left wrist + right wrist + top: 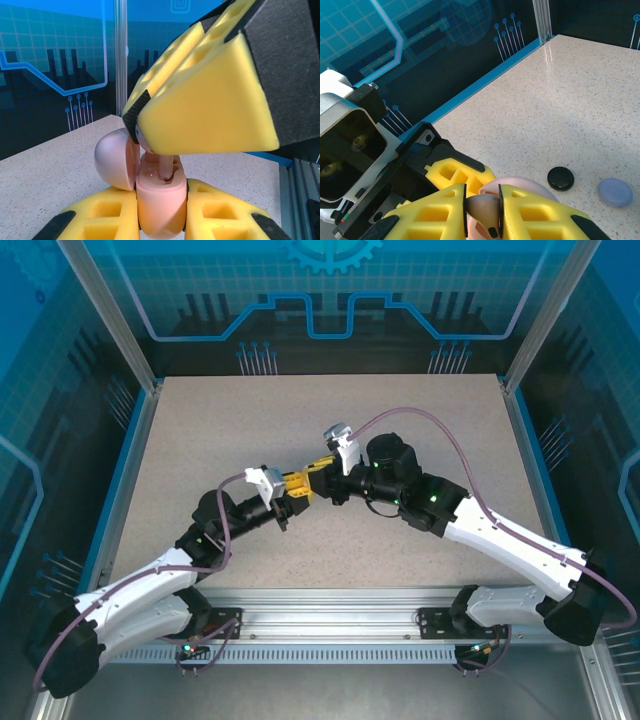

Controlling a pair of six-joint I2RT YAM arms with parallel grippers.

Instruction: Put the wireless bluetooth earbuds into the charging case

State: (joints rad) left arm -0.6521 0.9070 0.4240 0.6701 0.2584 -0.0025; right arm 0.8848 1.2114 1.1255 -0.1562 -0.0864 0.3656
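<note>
Nearest the left wrist lens, the left gripper [161, 222] has its yellow ribbed fingers [100, 220] clamped on either side of a pale pink rounded charging case [159, 197], holding the lower half upright. The case's domed lid [114, 159] stands hinged open to the left.

From above comes the right gripper [482, 197], its jaws pinched narrowly on a pale pink stemmed earbud [484, 215]. In the left wrist view the earbud's stem [166, 167] points down, and its tip sits in a well in the open top of the case.

From overhead, the two yellow pincers meet tip to tip near the middle of the speckled beige tabletop [200, 440], raised above it.

Beyond the right gripper's fingers, a small black round case [561, 178] and a lilac round case [615, 191] lie flat and closed on the table. They are near each other but not touching, and both are well apart from the held pink case.
</note>
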